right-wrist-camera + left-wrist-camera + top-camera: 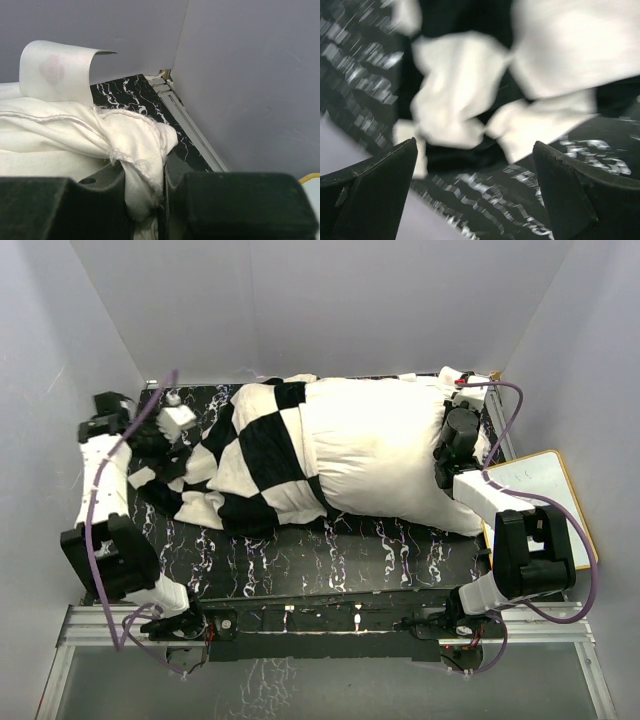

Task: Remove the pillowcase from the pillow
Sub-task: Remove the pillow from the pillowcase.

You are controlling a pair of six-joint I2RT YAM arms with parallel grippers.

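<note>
Pillowcase [250,465]: checkered, bunched over left end of pillow [385,455], trailing onto black marbled table [330,560]. Pillow mostly bare, lying across table's far half. Right gripper [150,205] clamped on pillow's off-white corner. Left gripper [475,147] spread wide by crumpled pillowcase, holding nothing.

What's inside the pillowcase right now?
The left end of the pillow goes into the pillowcase; the rest lies bare. How far in it reaches is covered.
</note>
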